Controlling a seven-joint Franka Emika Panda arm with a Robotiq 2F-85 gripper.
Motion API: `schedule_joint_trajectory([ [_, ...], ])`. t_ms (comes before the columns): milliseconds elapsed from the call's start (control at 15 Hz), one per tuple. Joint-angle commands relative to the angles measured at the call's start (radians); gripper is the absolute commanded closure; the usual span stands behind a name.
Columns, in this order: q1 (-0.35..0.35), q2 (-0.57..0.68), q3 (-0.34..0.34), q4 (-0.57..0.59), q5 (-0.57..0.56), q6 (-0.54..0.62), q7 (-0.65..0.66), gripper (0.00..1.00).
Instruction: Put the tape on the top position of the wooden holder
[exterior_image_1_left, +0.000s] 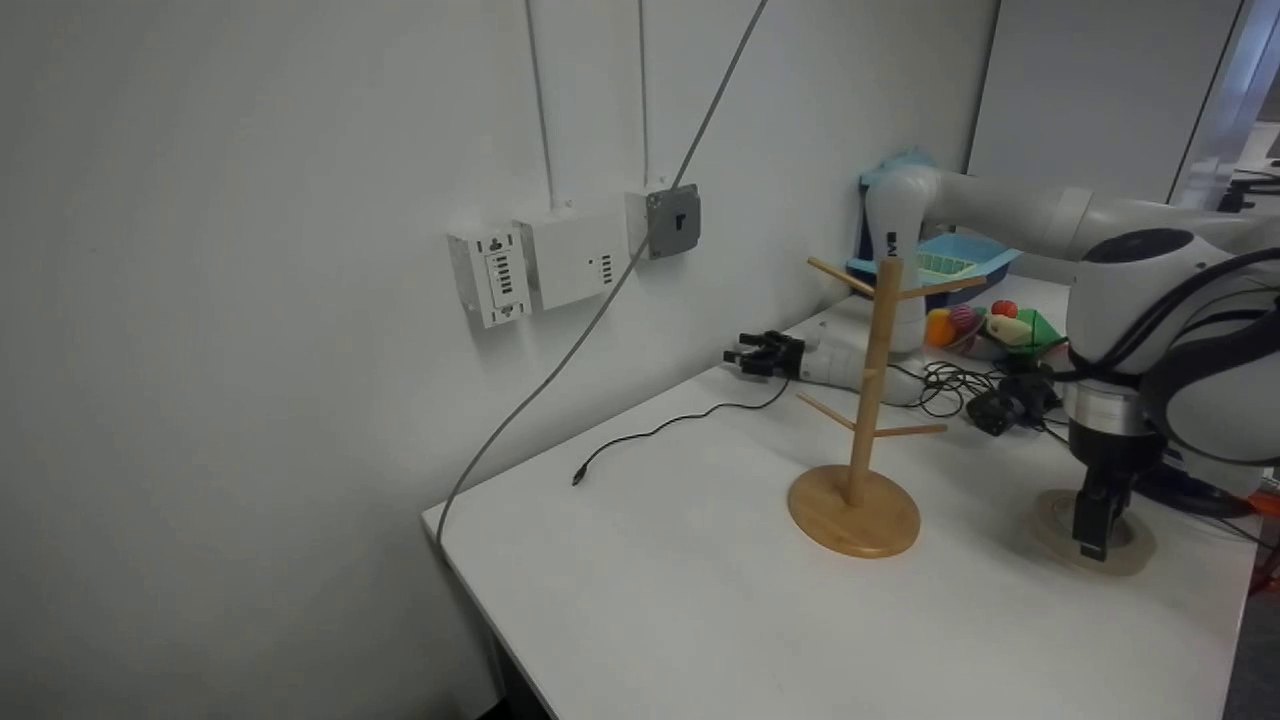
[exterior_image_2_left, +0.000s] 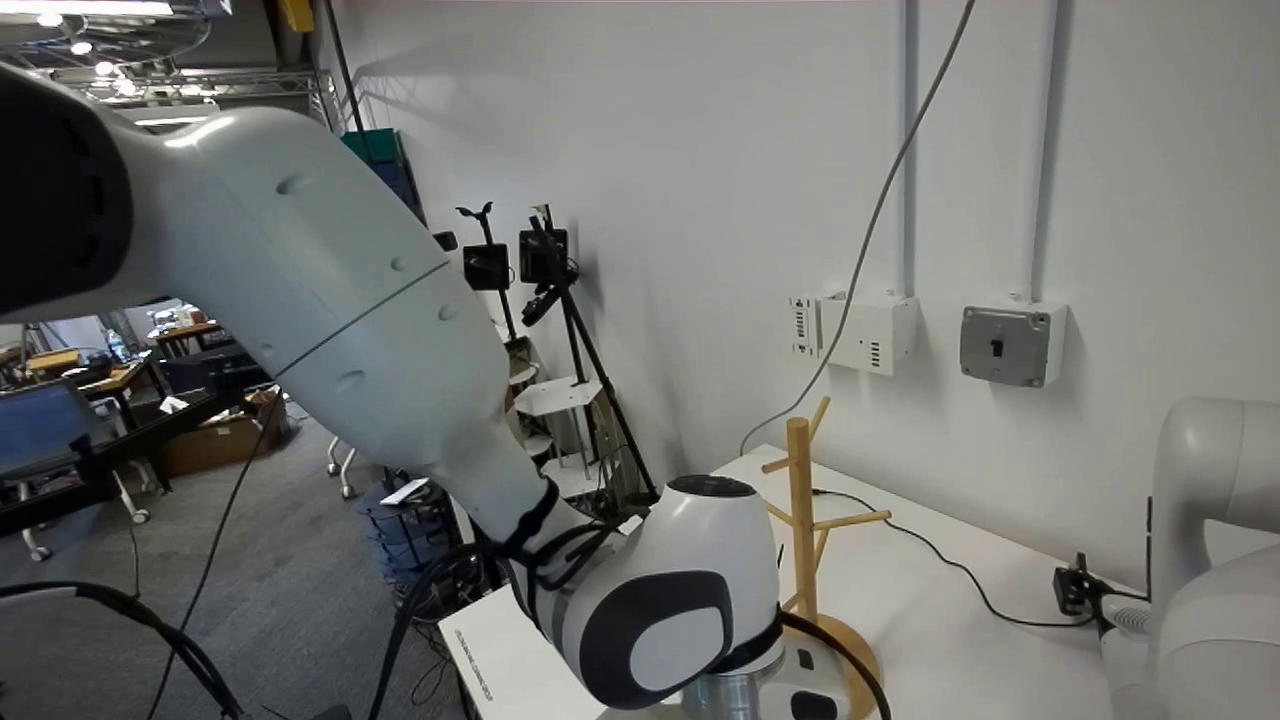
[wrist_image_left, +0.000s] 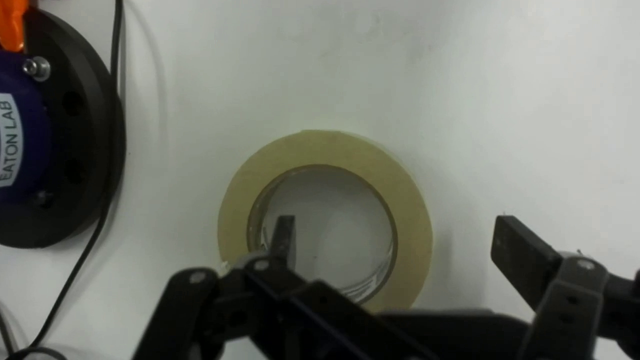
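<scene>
1 roll of tape (wrist_image_left: 412, 215) is lying flat on the white surface (exterior_image_1_left: 680, 560), near the wooden holder (exterior_image_1_left: 870, 400), which is standing upright. Over the tape, the hand (wrist_image_left: 395, 227) is pointing down, holding its 2 fingers (wrist_image_left: 522, 260) spread wide; in the wrist view 1 is showing against the hollow centre, 1 just outside the ring.

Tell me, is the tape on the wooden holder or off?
Off: the wrist view shows the tape lying flat on the table, and an exterior view shows it apart from the wooden holder.
</scene>
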Motion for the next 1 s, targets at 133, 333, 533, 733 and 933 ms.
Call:
schedule_joint_trajectory([
  [133,-0.018,0.083,0.018,0.067,0.030,-0.004,-0.030,0.00],
  [333,-0.018,0.101,0.027,0.068,0.039,-0.003,-0.031,0.00],
  [533,-0.015,0.110,0.034,0.065,0.043,-0.002,-0.031,0.00],
  [733,-0.010,0.110,0.040,0.064,0.042,-0.002,-0.030,0.07],
  [933,-0.007,0.107,0.049,0.063,0.045,-0.005,-0.030,0.36],
])
